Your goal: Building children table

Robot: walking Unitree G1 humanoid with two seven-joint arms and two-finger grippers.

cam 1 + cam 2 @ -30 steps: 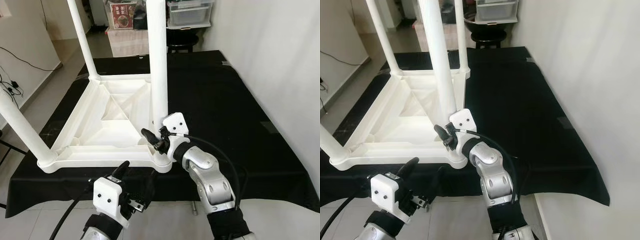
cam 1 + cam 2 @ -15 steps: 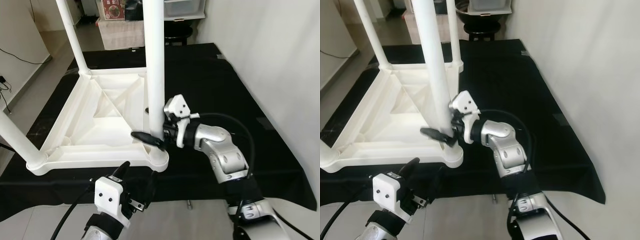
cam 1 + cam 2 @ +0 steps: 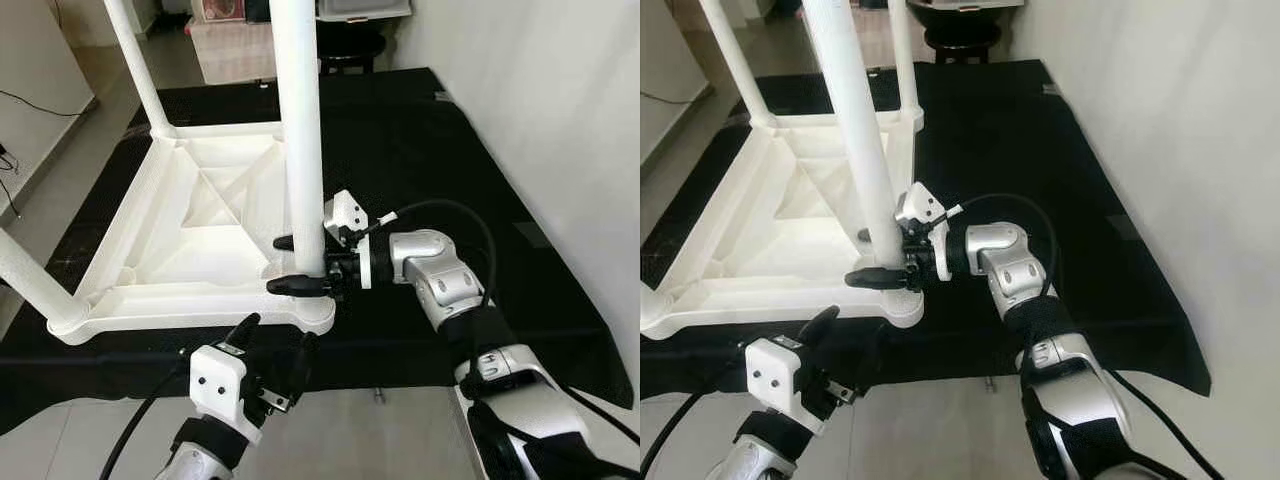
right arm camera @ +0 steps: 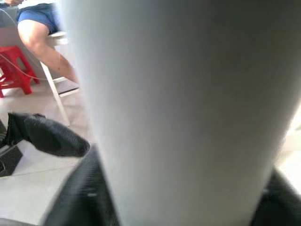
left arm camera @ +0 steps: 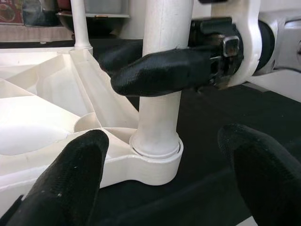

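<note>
The white moulded-plastic children's table [image 3: 190, 235] lies upside down on the black cloth-covered table [image 3: 440, 150], smooth round legs pointing up. The right pincer [image 3: 300, 265] is clamped round the near tubular leg [image 3: 297, 130] just above its socket — 2 black fingers, 1 either side. The left pincer [image 3: 275, 345] hovers below the edge, fingers apart.
</note>
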